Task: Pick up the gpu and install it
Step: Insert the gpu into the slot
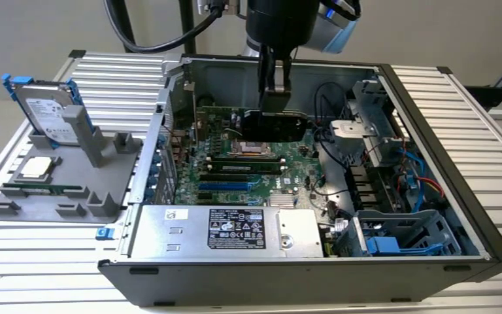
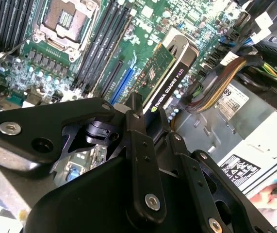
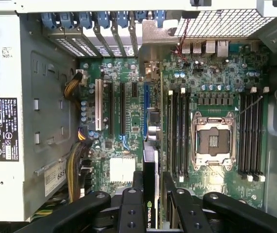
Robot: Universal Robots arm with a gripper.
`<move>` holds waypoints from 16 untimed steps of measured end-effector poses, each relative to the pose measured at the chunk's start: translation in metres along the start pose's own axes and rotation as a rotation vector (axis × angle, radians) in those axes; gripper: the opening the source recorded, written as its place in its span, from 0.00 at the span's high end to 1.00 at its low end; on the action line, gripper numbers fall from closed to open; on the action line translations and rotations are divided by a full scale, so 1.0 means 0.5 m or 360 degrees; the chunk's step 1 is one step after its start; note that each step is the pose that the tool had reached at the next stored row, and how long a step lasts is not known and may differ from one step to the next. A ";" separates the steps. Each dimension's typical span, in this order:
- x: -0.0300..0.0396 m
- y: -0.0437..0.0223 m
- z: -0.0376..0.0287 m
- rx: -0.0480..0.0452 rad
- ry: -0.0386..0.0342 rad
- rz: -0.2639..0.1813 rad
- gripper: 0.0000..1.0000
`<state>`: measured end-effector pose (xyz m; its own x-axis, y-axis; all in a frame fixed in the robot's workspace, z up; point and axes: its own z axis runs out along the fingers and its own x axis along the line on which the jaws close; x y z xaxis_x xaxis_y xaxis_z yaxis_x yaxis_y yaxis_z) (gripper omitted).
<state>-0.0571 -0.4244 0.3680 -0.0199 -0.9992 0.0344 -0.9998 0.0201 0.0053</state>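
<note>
My gripper (image 1: 274, 104) hangs inside the open computer case (image 1: 460, 196), shut on the gpu (image 1: 274, 125). The card is held on edge above the green motherboard (image 1: 233, 180), near the processor socket (image 1: 251, 145). In the second wrist view the gpu (image 2: 166, 77) shows its green board and black edge reaching out from the gripper (image 2: 150, 116). In the first wrist view the gpu (image 3: 150, 160) is seen edge-on between the fingers (image 3: 137, 187), lined up over the blue expansion slot (image 3: 146, 104) beside the memory slots (image 3: 177, 131).
A silver power supply (image 1: 225, 229) fills the case's near side. A drive cage (image 1: 399, 239) and cables (image 1: 417, 183) sit at the exterior view's right. Outside the case, a grey holder (image 1: 50, 196) carries a hard drive with blue rails (image 1: 46, 111), a memory stick (image 1: 42, 190) and a processor (image 1: 37, 167).
</note>
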 end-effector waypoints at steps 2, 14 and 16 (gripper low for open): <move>0.000 0.000 0.001 0.0000 0.0002 0.0000 1.00; 0.000 0.000 0.014 0.0000 0.0018 0.0000 1.00; -0.001 0.000 0.017 0.0000 0.0020 0.0000 1.00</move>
<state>-0.0571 -0.4244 0.3593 -0.0199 -0.9987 0.0468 -0.9998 0.0202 0.0052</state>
